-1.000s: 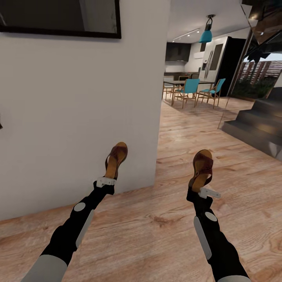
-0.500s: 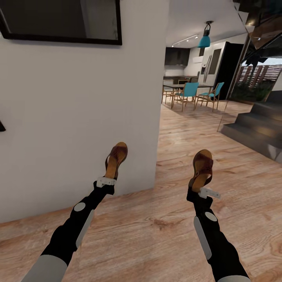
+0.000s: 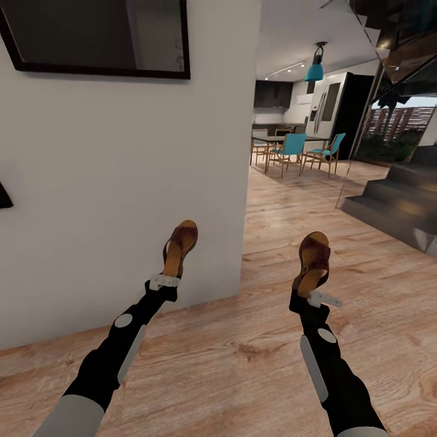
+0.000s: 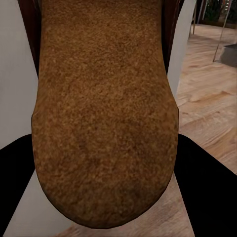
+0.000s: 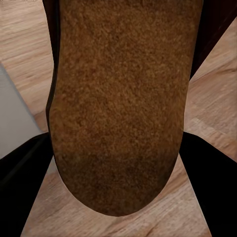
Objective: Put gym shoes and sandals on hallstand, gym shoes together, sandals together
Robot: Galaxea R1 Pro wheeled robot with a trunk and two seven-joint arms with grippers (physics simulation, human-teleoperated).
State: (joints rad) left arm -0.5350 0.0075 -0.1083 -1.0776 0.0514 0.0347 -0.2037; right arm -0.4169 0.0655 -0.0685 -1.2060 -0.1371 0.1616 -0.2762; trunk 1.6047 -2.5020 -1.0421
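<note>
Dark brown leather sandals with tan insoles are carried above the light wood-plank floor (image 3: 243, 364). Left end effector (image 3: 165, 281) grips one sandal (image 3: 179, 246) in front of the white wall (image 3: 121, 182). Right end effector (image 3: 315, 297) grips the other sandal (image 3: 314, 262), right of that wall.

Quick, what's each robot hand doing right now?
Left gripper: closed, holding a brown sandal.
Right gripper: closed, holding the other sandal.

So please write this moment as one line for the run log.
phase: in transit | left end effector: holds sandal | right end effector: holds second sandal | surroundings: white wall, wood floor
</note>
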